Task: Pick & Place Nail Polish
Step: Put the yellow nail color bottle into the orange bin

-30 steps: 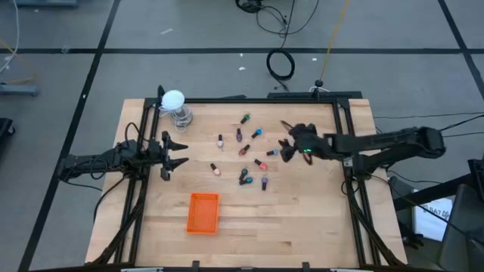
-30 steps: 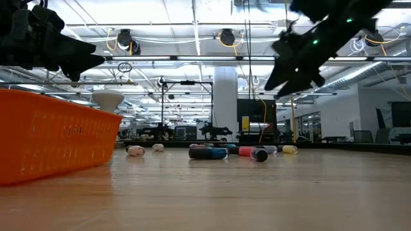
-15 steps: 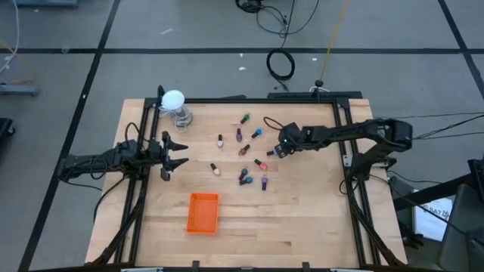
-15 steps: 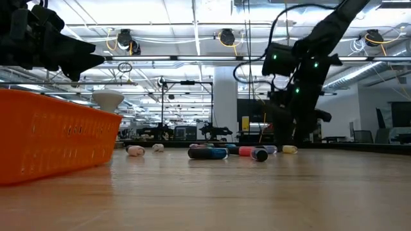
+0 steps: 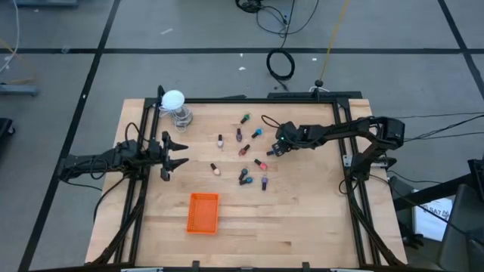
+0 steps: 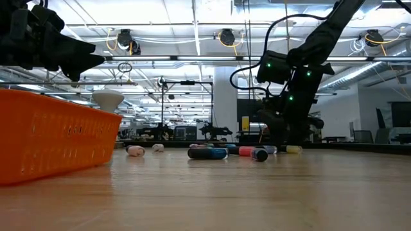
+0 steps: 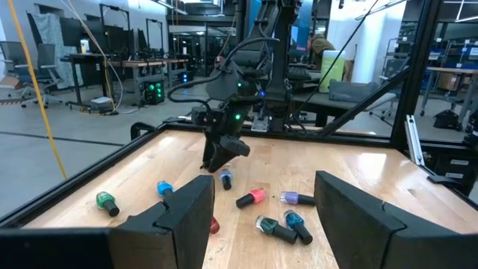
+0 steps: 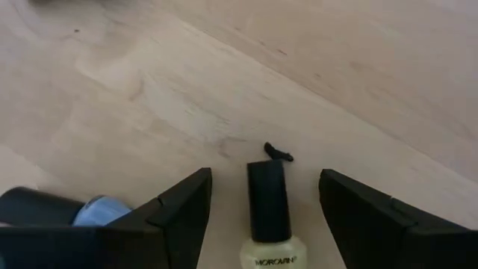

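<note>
right gripper (image 8: pixel 265 217) is down at the table, fingers spread either side of a cream bottle (image 8: pixel 270 224) lying flat, cap pointing away, so it looks lined up for a pinch. blue bottle (image 8: pixel 67 209) lies just beside one finger. arm reaches in low. left gripper (image 5: pixel 175 153) open, parked at its own edge of the table.

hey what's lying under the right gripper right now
A pale yellow nail polish bottle with a black cap lies on the table between the open right gripper fingers, a blue bottle beside it. The yellow bottle's lower body is out of view.
</note>
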Tool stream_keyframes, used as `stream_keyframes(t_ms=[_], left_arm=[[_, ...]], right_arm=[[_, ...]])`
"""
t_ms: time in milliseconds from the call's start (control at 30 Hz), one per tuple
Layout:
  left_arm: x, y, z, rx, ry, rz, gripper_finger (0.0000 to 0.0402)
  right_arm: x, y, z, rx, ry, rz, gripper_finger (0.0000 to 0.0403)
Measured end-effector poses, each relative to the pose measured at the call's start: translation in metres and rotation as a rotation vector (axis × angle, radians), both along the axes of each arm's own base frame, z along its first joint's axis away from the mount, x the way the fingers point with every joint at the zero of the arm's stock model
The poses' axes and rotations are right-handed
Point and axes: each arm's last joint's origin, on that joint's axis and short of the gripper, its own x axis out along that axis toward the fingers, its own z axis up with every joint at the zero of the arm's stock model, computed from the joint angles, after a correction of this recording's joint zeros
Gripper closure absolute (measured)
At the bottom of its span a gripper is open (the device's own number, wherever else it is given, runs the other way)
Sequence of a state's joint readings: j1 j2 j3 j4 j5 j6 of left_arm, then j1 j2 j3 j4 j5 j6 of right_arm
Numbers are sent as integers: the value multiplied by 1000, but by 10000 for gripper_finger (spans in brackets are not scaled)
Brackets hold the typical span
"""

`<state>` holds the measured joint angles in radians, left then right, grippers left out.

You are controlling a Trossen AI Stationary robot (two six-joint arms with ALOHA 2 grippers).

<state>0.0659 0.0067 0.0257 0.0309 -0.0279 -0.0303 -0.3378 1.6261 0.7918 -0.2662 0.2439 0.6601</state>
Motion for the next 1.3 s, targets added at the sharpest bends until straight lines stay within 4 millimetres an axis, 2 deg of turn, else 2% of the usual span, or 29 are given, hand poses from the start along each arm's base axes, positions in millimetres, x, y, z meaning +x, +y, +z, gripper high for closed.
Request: stream_keyframes(t_ms=[133,267,700,900,1000,1167,1300], left_arm=[[0,0,0,0,0,0,174],[0,0,0,0,0,0,174],[0,0,0,0,0,0,174],[0,0,0,0,0,0,174],[0,0,0,0,0,0,174],[0,0,0,0,1,0,174],[0,0,0,0,1,3,174]], right_arm=[[0,0,1,-3,14,48,171],[-1,1,0,-7,25,69,197],[-2,1,0,-19,52,122,354],[1,0,2,-54,45,188,356],[0,0,13,-93,10,229,356],[0,2,51,-210,-153,283,356],[1,17,81,-269,-323,391,356]])
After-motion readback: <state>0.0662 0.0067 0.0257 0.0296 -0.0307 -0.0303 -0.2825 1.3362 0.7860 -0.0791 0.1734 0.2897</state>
